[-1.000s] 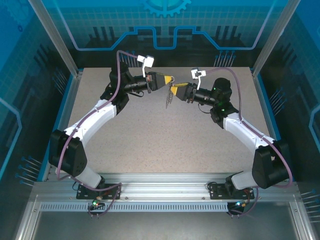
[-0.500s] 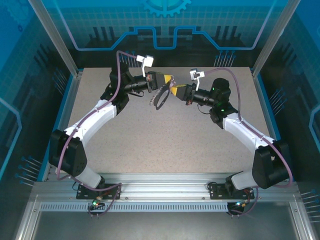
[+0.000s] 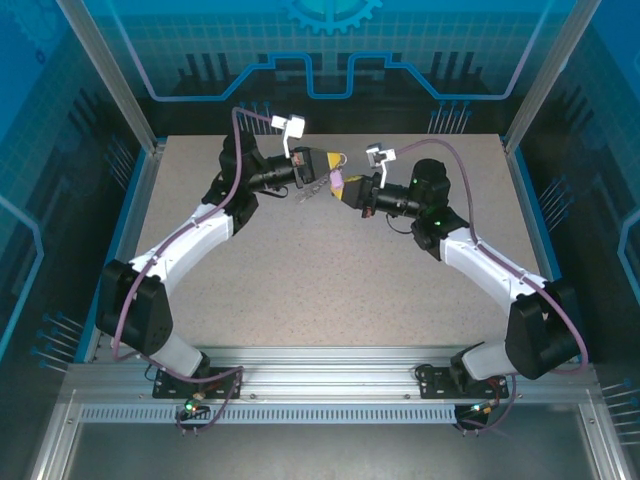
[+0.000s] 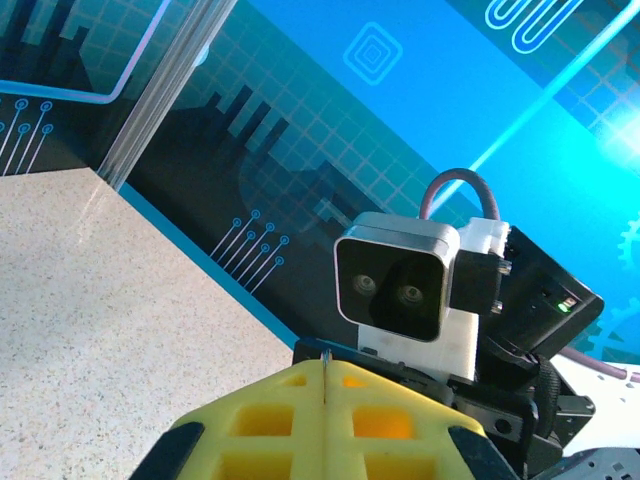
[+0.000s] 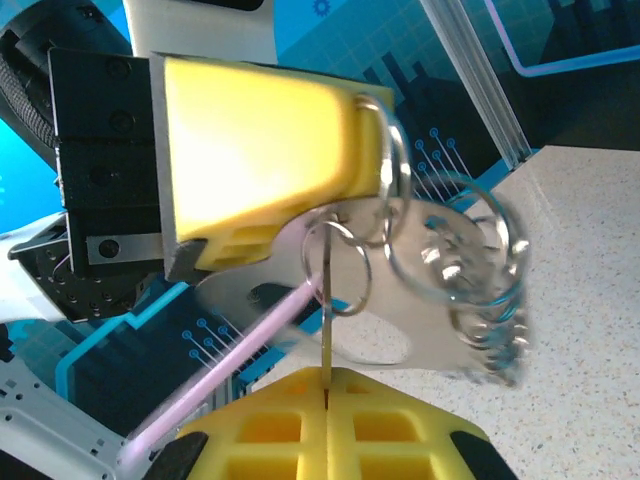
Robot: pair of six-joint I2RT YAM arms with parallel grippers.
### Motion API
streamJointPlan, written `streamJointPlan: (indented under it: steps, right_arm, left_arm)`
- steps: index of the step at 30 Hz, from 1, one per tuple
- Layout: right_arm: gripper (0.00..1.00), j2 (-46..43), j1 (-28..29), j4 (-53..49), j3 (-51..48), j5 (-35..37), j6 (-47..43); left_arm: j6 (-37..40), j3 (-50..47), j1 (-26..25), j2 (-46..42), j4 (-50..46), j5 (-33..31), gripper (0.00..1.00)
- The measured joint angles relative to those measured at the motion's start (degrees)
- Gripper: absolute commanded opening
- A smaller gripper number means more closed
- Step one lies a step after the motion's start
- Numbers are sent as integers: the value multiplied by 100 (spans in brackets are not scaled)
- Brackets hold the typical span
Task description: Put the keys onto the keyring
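The key shows edge-on in the right wrist view: a thin metal sliver standing straight up out of the seam of the right gripper, whose yellow fingers are pressed together on it. Its upper end reaches a small wire ring of the keyring; I cannot tell whether it has gone through that ring. A pale lilac streak slants down and left from the blade (too blurred to say what it is).

The keyring is a flat grey loop with a bunch of silvery rings hanging beside it, all smeared by blur. One larger ring curls round the tip of the left gripper. Its yellow fingers are closed too, with a thin line of metal in their seam, so it is clamped on the keyring.

From above, the two grippers meet nearly tip to tip over the far middle of the speckled table, with the left one just behind the right. The key and keyring are held between them, off the surface. The left wrist view looks straight at the right arm's wrist camera, just beyond its own fingertips, with the blue patterned wall behind it.
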Motion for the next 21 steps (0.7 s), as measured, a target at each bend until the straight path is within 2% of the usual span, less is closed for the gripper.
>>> streamJointPlan:
  steps: [5, 6, 8, 10, 21]
  right_arm:
    - [0, -7, 22, -140, 15, 79, -114]
    - [6, -17, 22, -175, 15, 79, -127]
    - [26, -66, 17, -262, 15, 79, -136]
    - [35, -151, -4, -393, -7, 72, -186]
    - [37, -1054, -669, -789, -802, 157, -302]
  left_arm:
    - [-42, -68, -11, -15, 57, -17, 0]
    - [-55, -85, -22, -17, 81, -20, 0]
    - [-101, -116, -33, -22, 107, -61, 0]
    - [-127, -146, -48, -31, 227, -114, 0]
    - [-525, -450, -61, -151, 1047, -365, 0]
